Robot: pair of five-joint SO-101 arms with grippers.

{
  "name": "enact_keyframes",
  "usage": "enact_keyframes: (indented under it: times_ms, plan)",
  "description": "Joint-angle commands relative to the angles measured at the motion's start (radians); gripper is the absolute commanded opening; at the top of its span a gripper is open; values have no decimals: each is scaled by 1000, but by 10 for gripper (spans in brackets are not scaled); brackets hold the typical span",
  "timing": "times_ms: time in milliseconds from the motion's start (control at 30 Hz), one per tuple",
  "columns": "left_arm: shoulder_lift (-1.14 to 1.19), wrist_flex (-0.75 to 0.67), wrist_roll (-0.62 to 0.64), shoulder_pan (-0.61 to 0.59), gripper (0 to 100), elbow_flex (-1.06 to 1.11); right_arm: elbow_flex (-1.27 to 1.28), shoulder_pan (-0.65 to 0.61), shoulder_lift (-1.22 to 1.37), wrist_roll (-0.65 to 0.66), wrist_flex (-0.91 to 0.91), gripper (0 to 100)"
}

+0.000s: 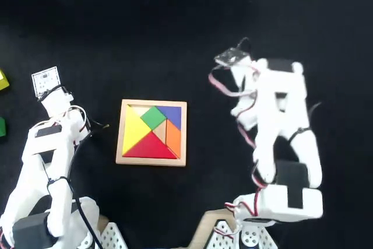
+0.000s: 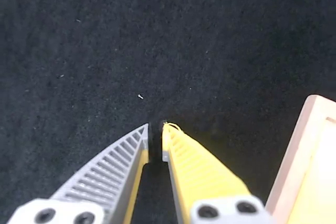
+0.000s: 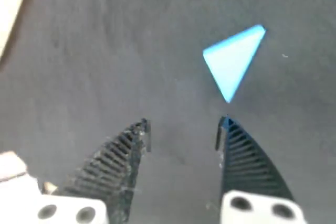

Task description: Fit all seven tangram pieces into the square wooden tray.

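My right fingers [image 3: 231,137] are spread wide over the black worktop [image 1: 175,39]. One light blue triangle [image 3: 233,61] lies flat on the worktop just ahead of them, not touching, with its nearest corner close to one fingertip. My left fingers [image 2: 170,137] are pressed together, pinching nothing, and the pale rim of the square wooden tray [image 2: 299,171] sits just beside them. From above, the one tray [image 1: 151,162] lies between my two arms. Inside it I count five bright pieces: one yellow triangle [image 1: 134,132], one red triangle [image 1: 150,148], one green square [image 1: 153,117], one blue piece [image 1: 173,115] and one orange piece [image 1: 173,137]. I cannot tell whether a small tan patch at the middle is a piece or bare wood.
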Motion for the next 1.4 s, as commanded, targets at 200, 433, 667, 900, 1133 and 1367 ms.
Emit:
enact_keyframes:
  times_ms: [200,433,667,900,1133,1367]
  plan:
    - [-20,-9,-8,16,63,-18,68,-31,5,-140,-239,209]
    - [-20,-12,-8,16,63,-18,-35,48,171,-135,-249,209]
    - [-20,-12,-8,16,63,-18,-124,52,298,-100,-249,209]
    - [-20,-14,-8,16,63,-18,-137,51,308,-100,-247,208]
    - [-20,-14,-8,16,63,-18,-139,41,308,-101,-247,207]
    - [-20,-15,-8,16,63,-18,-151,9,312,-236,-252,208]
